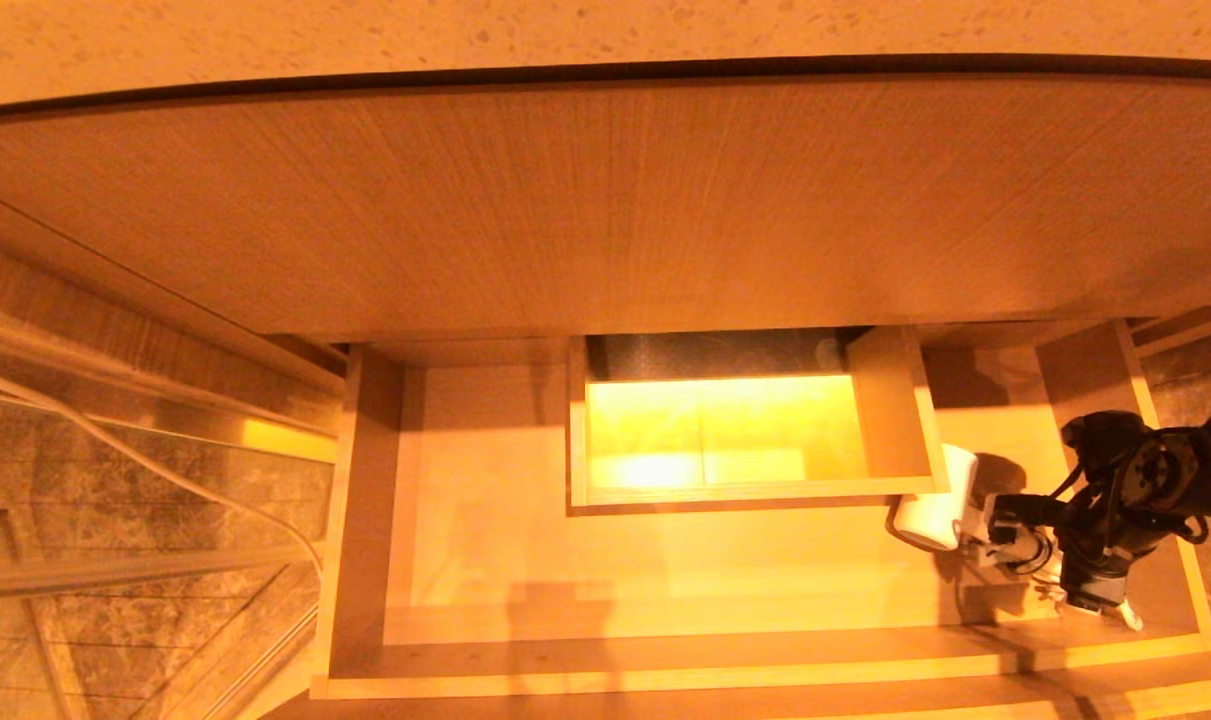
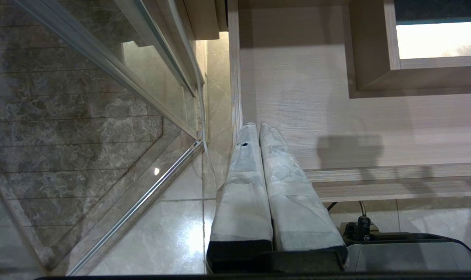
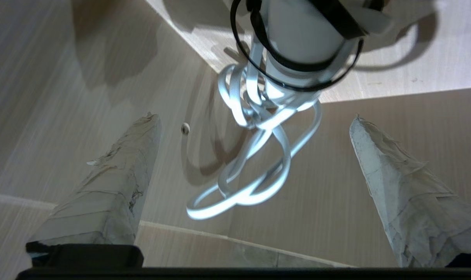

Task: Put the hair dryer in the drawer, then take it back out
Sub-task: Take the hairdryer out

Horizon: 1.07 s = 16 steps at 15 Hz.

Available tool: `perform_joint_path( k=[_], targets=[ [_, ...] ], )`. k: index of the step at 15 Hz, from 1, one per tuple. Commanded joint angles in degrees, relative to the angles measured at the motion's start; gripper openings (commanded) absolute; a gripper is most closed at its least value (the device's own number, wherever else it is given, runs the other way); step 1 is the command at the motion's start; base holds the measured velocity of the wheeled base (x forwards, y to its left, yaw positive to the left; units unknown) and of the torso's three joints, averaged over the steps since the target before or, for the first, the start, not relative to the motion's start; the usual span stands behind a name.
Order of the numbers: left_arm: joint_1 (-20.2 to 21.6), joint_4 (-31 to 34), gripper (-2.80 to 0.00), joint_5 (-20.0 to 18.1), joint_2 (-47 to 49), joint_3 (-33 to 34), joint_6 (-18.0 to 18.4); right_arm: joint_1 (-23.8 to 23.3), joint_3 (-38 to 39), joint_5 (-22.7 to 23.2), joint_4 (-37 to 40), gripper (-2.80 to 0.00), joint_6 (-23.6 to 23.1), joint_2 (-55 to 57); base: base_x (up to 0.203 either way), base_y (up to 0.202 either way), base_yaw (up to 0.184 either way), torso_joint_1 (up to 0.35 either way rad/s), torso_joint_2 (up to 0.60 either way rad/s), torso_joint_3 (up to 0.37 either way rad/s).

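The wide wood-grain drawer point(image 1: 485, 540) stands pulled out. The white hair dryer point(image 1: 933, 510) lies on its floor at the right, against the corner of the boxed cut-out point(image 1: 895, 410). My right gripper point(image 1: 1057, 580) hangs just to the right of it, inside the drawer, open and holding nothing. In the right wrist view the hair dryer's handle point(image 3: 301, 35) is beyond the open right gripper point(image 3: 254, 118), and its looped white cord point(image 3: 258, 163) lies between the fingers point(image 3: 114, 186) without being clamped. The left gripper point(image 2: 257, 125) is shut and empty, beside the drawer's left wall point(image 2: 235, 89).
A tall wood-grain panel point(image 1: 605, 200) rises behind the drawer under a speckled counter. A glass partition point(image 1: 115, 520) with a metal rail and marble tiles lie to the left. The drawer's front wall point(image 1: 765, 665) bounds the near side. The robot's base point(image 2: 414, 252) is below the left gripper.
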Motion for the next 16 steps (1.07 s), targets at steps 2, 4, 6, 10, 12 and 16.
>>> perform_joint_path(
  k=[2,4,6,10,12,16],
  targets=[
    [0.00,-0.04,-2.80,0.04,0.00,0.00,-0.02,0.00,-2.24,0.06,-0.10,0.00,0.01,2.25,0.000,0.000,0.000,0.000,0.00,0.000],
    [0.00,-0.04,-2.80,0.04,0.00,0.00,-0.02,0.08,-3.90,0.13,-0.16,0.00,0.94,3.22,0.000,0.000,0.000,0.000,0.00,0.000],
    [0.00,-0.04,-2.80,0.04,0.00,0.00,-0.02,0.08,-4.85,0.15,-0.98,0.00,1.50,4.17,0.000,0.000,0.000,0.000,0.00,0.000],
    [0.00,-0.04,-2.80,0.04,0.00,0.00,-0.02,0.08,-5.34,0.18,-4.11,0.00,1.50,5.48,0.000,0.000,0.000,0.000,0.00,0.000],
    [0.00,-0.04,-2.80,0.04,0.00,0.00,-0.02,0.08,-5.39,0.27,-4.06,0.00,1.42,5.48,0.000,0.000,0.000,0.000,0.00,0.000],
    [0.00,-0.04,-2.80,0.04,0.00,0.00,-0.02,0.08,-5.45,0.18,-4.15,0.00,1.42,5.70,0.000,0.000,0.000,0.000,0.00,0.000]
  ],
)
